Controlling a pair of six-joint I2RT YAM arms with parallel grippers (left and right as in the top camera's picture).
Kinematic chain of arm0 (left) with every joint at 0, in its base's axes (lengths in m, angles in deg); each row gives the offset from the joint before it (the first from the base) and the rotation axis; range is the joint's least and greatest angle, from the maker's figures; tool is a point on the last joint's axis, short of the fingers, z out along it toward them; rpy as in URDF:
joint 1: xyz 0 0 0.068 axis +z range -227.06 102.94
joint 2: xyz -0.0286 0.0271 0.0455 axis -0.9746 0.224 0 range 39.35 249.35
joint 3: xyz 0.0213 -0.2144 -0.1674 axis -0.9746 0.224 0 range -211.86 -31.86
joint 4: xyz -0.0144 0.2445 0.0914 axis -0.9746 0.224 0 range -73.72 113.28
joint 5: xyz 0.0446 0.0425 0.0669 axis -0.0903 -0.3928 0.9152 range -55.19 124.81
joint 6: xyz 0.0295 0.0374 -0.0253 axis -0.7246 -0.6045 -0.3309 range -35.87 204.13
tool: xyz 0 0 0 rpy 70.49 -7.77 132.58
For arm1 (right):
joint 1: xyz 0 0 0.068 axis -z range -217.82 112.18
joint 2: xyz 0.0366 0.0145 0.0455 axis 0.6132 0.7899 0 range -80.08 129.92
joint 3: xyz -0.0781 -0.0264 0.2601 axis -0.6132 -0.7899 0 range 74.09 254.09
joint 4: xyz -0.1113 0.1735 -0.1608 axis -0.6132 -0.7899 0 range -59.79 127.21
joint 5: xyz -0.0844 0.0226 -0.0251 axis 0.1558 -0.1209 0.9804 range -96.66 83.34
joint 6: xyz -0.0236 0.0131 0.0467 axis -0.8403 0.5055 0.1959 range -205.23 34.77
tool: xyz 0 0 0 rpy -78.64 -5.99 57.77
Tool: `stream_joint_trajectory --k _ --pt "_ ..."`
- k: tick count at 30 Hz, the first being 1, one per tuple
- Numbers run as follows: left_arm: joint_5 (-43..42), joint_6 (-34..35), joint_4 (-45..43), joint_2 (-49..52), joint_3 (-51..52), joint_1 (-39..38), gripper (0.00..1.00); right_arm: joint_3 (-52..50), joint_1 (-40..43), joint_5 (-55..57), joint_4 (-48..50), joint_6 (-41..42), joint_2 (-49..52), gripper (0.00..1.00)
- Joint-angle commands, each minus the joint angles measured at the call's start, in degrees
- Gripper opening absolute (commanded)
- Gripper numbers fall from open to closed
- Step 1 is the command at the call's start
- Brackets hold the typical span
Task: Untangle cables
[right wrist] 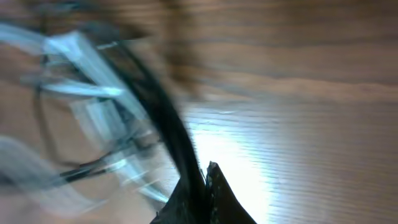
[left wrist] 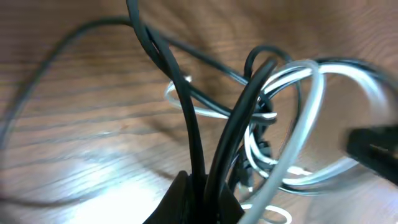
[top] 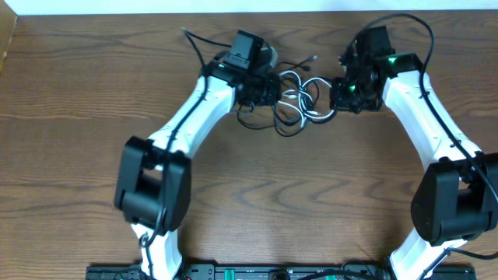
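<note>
Cable knot (top: 299, 99) sits between both grippers. Left gripper (left wrist: 202, 199) pinches black cables (left wrist: 186, 109). Right gripper (right wrist: 202, 199) pinches black cable (right wrist: 165, 118).

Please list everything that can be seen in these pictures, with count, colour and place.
black cables: several, exact count unclear, black, tangled at the far middle of the table
white cable: seemingly one, white, looped through the black cables
table: one, brown wood grain, under everything
base rail: one, black, near edge
left arm: one, white and black, left side, jaws shut on black cables
right arm: one, white and black, right side, jaws shut on black cables, view blurred
</note>
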Motion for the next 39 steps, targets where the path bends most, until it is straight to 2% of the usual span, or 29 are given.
stream_joint_trajectory --k 1,10,19,23,28,30,35,38,39 --pt "1.36 -0.37 0.66 -8.98 -1.29 1.57 0.08 -4.79 1.68 6.54 2.21 4.13 -0.96 0.01" --pt "0.33 -0.39 4.04 -21.20 -1.29 5.49 0.07 -11.47 5.75 6.29 9.31 6.69 -0.59 0.01" --pt "-12.24 -0.57 0.87 -27.71 -1.29 14.62 0.07 -13.46 7.50 6.05 9.84 5.90 0.24 0.01" --pt "-17.31 -1.14 1.29 -27.58 -1.20 16.57 0.08 -13.75 7.48 -1.18 10.54 -0.59 0.24 0.01" --pt "-17.18 -5.55 4.66 -26.14 0.07 14.95 0.07 -13.70 7.45 -13.33 12.87 -7.48 0.22 0.01" --pt "-16.20 -6.73 4.94 -25.05 0.81 13.81 0.08 -13.49 7.41 -17.33 12.83 -10.36 0.20 0.04" --pt "-9.75 -6.84 3.67 -21.07 0.90 10.25 0.08 -11.85 7.13 -25.77 12.46 -15.08 -0.68 0.10" --pt "-8.02 -6.82 0.79 -18.43 0.90 8.00 0.17 -10.93 7.08 -27.78 12.35 -15.15 -2.78 0.11" --pt "-7.82 -6.82 -0.28 -17.49 0.90 7.15 0.25 -10.78 7.10 -28.57 12.37 -15.45 -3.93 0.13"
